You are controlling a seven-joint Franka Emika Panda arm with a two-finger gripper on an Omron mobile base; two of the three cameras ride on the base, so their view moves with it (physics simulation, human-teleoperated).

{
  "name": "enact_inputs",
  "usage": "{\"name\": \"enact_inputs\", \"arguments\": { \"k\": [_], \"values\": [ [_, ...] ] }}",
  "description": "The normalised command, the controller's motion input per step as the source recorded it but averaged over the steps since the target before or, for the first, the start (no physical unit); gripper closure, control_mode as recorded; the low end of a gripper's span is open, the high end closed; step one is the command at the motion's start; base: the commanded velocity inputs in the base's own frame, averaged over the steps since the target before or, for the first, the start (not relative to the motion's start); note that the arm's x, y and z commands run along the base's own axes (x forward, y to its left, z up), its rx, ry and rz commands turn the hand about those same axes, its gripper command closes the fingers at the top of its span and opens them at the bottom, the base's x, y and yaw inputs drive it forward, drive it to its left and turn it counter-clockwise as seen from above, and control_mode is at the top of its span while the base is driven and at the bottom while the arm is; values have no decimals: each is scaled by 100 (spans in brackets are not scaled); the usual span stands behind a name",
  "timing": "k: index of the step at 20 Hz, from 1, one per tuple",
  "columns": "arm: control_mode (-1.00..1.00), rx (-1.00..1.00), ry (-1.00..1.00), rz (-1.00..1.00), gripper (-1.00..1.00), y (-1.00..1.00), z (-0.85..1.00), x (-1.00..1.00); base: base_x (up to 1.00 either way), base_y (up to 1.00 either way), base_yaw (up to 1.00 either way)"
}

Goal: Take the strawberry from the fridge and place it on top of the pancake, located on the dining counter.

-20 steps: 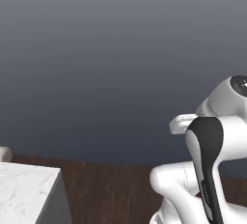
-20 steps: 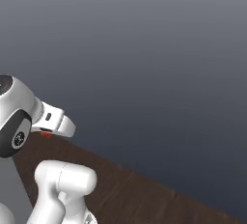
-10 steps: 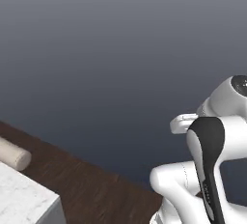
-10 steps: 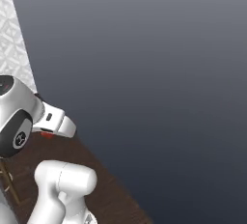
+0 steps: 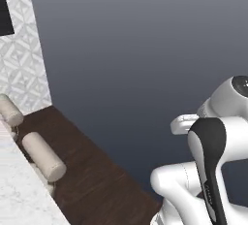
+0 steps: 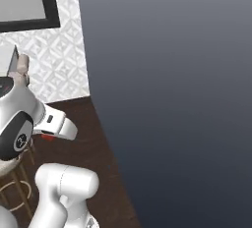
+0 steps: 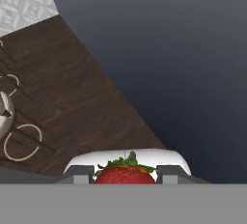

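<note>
In the hand view, my gripper is shut on the red strawberry, whose green leaves show between the two dark finger tips. A sliver of the strawberry's red peeks out under the white hand in the right base view. The arm is folded close to the base with the hand held high over the floor. The dining counter, a white marble slab, enters at the lower left of the left base view. The pancake is out of view. A flat dark grey surface stands ahead; no fridge doors or handles show on it.
Two round beige stools line the counter's edge over dark wood floor. A white patterned tile wall with a dark-framed panel stands at the left. Thin stool rings show in the hand view.
The whole picture has swept sideways, so the base is turning. The tile wall, stools and more counter have come into view on the left. The arm holds the same pose with the strawberry.
</note>
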Motion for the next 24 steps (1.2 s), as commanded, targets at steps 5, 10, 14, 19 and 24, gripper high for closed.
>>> {"name": "enact_inputs", "arguments": {
  "k": [5,10,14,19,24],
  "values": [
    [100,0,0,0,100,0,0,0,100,-24,60],
    [100,0,0,0,100,0,0,0,100,-40,62],
    [100,0,0,0,100,0,0,0,100,-42,59],
    [100,0,0,0,100,0,0,0,100,-43,57],
    [100,0,0,0,100,0,0,0,100,-49,55]
  ]
}}
